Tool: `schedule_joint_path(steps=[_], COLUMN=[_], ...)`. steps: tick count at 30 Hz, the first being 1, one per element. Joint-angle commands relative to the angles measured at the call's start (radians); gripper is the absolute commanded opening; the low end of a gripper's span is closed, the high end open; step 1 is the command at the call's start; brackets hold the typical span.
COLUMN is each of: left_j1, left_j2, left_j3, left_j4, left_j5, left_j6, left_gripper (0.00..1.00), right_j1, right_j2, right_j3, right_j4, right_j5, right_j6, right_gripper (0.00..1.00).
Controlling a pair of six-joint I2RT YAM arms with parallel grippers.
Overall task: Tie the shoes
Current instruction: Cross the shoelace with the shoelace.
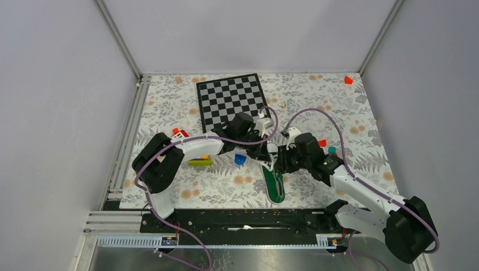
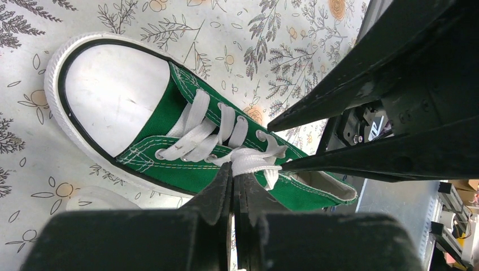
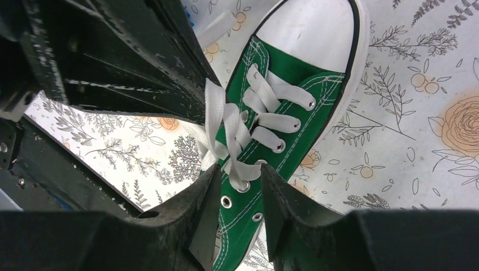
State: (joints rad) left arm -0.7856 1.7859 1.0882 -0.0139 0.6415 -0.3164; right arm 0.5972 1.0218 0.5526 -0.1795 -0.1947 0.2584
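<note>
A small green sneaker [image 1: 275,185] with a white toe cap lies on the flowered tabletop between both arms, its toe toward the far edge. My left gripper [image 2: 234,167] is shut, pinching the white lace [image 2: 252,160] where it bunches above the top eyelets. In the right wrist view the shoe [image 3: 265,192] fills the middle and my right gripper [image 3: 240,169] is open, its fingers straddling the crossed laces [image 3: 231,135] over the tongue. In the top view the left gripper [image 1: 264,153] and the right gripper [image 1: 278,165] meet over the shoe's laces.
A checkerboard [image 1: 231,100] lies at the back. Small pieces are scattered around: a blue one [image 1: 240,159], a yellow-green block [image 1: 200,162], a red-white one [image 1: 179,134], orange [image 1: 322,143], teal [image 1: 332,151], and a red one [image 1: 348,80] in the far corner.
</note>
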Motion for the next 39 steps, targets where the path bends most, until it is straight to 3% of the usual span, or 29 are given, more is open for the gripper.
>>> schedule_joint_path(steps=[1,4,6,9,21,27,30,39], left_j1=[0.002,0.002,-0.003,-0.010,-0.067,-0.073,-0.073,-0.075], left_j2=[-0.045,-0.047,-0.053,-0.063,-0.043,-0.049,-0.063,-0.080], left_j3=[0.028,0.026,0.021,0.015,0.022,0.014,0.005,-0.017], left_j4=[0.020,0.016,0.015,0.015,0.015,0.033,0.037,0.048], left_j5=[-0.015,-0.028,-0.049,-0.077,-0.184,-0.208,-0.228,-0.243], left_j6=[-0.007,-0.011,-0.014,-0.022,-0.072,-0.082,-0.078,-0.076], left_gripper=[0.00,0.00,0.00,0.00,0.00,0.00,0.00,0.00], right_j1=[-0.007,-0.007,-0.007,-0.007,-0.007,-0.007,-0.009,-0.019], right_j2=[0.038,0.037,0.024,-0.006,-0.081,-0.063,-0.047,0.013], right_j3=[0.053,0.061,0.059,0.052,0.015,0.011,0.020,0.035], right_j4=[0.025,0.025,0.026,0.023,0.017,0.040,0.044,0.061], right_j5=[-0.013,-0.007,0.003,0.006,-0.077,-0.079,-0.061,-0.042], right_j6=[-0.025,-0.022,-0.017,-0.013,0.041,0.037,0.022,0.043], right_gripper=[0.37,0.27,0.12,0.00,0.00,0.04,0.16,0.19])
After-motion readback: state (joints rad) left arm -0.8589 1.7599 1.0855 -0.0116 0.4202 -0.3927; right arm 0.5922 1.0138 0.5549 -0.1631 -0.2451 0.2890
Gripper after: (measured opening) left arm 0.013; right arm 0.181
